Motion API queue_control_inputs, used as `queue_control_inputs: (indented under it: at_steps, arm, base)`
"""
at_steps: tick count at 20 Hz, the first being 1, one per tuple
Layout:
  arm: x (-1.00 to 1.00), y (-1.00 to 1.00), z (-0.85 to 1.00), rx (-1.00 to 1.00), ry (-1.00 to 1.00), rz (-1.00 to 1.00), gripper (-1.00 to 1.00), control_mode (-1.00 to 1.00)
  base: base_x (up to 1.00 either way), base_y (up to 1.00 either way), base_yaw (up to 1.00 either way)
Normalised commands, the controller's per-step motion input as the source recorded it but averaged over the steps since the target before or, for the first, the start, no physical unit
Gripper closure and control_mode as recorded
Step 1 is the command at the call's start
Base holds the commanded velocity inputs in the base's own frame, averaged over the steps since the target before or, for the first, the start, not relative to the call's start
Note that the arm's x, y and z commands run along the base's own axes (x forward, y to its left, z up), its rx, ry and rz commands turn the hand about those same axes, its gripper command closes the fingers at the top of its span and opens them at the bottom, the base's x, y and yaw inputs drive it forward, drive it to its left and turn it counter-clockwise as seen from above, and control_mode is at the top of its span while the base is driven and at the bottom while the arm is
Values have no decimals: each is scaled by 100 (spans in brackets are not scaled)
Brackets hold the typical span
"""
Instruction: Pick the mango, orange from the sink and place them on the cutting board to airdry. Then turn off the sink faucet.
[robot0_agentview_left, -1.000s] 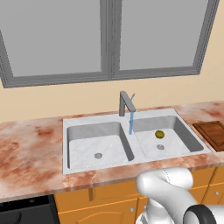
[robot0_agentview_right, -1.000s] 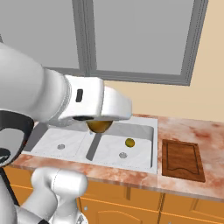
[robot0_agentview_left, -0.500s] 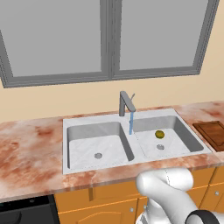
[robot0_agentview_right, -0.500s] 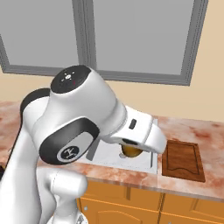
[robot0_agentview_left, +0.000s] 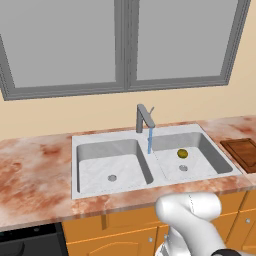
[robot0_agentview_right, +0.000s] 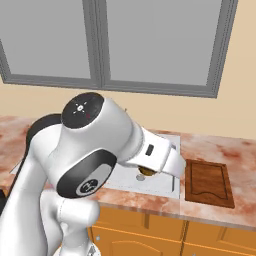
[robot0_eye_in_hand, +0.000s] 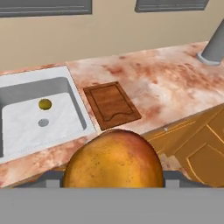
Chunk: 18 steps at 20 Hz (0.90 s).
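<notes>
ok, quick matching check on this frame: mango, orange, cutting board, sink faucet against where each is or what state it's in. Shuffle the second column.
Things:
A. mango
B. orange
C. cutting board
D. sink faucet

States:
1. water running from it
2. lying in the right basin of the sink, by the drain
3. lifted out of the basin, close before the hand camera
4. on the counter right of the basins, nothing on it

Pairs: A-3, B-2, C-4, D-1
</notes>
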Motion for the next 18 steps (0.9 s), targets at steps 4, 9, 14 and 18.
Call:
queue_control_inputs:
  at_steps: [4, 9, 14, 18]
  arm:
    - [37, 0, -7, 1, -14, 5, 100, -100]
    - [45, 0, 0, 7, 2, 0, 100, -100]
    - [47, -6, -7, 6, 4, 0, 100, -100]
    - [33, -28, -38, 6, 0, 0, 100, -100]
  base:
    - [0, 0, 0]
    - [0, 0, 0]
    - [0, 0, 0]
    - [0, 0, 0]
